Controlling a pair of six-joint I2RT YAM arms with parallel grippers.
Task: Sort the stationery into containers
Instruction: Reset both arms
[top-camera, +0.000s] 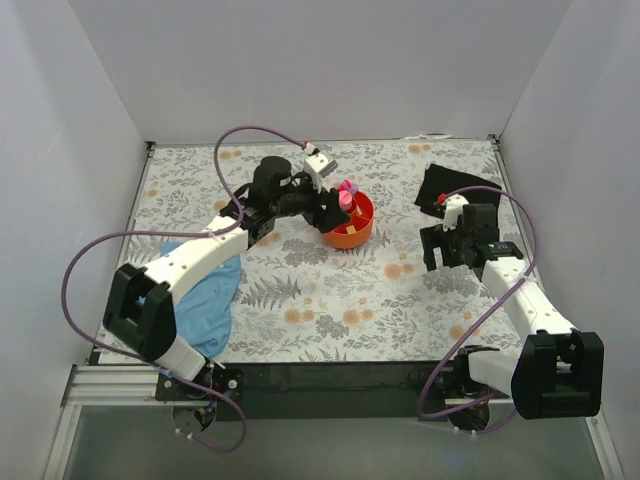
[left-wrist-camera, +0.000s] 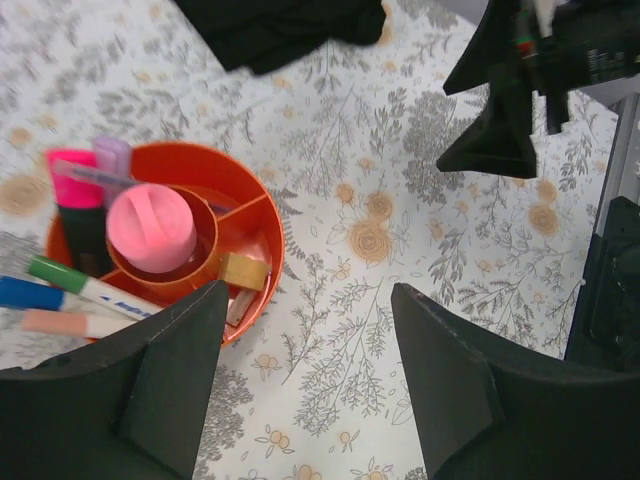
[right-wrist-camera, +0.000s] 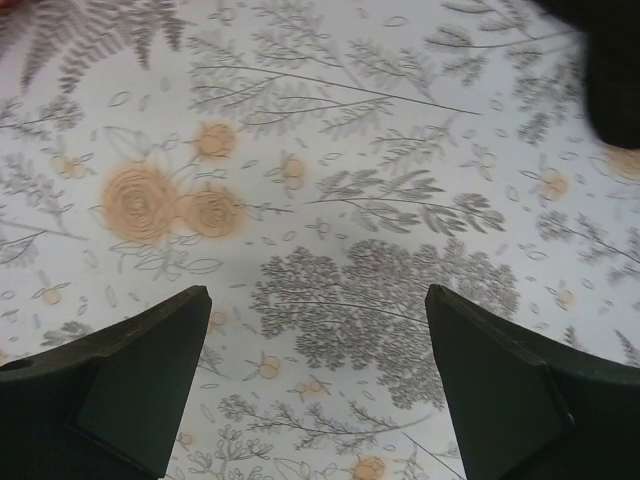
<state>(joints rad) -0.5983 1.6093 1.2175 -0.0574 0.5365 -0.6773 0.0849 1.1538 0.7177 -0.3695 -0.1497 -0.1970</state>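
Orange organizer (top-camera: 352, 238) on the floral table (top-camera: 300, 300) holds the pens (left-wrist-camera: 95, 292), highlighter (left-wrist-camera: 75, 200) and pink piece (left-wrist-camera: 150, 228). It lies just beside my left gripper (left-wrist-camera: 310, 300), toward its left finger. This nearer gripper is spread and empty. My right gripper (right-wrist-camera: 318, 300), spread too, hangs well apart.

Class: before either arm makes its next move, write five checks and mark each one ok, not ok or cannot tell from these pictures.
1. Left gripper open and empty: ok.
2. Right gripper open and empty: ok.
3. Orange organizer standing upright: ok.
4. Highlighter, pens, pink piece and tan block inside the organizer: ok.
5. No stationery lying loose outside it: cannot tell. None shows, but the blue cloth could hide some.
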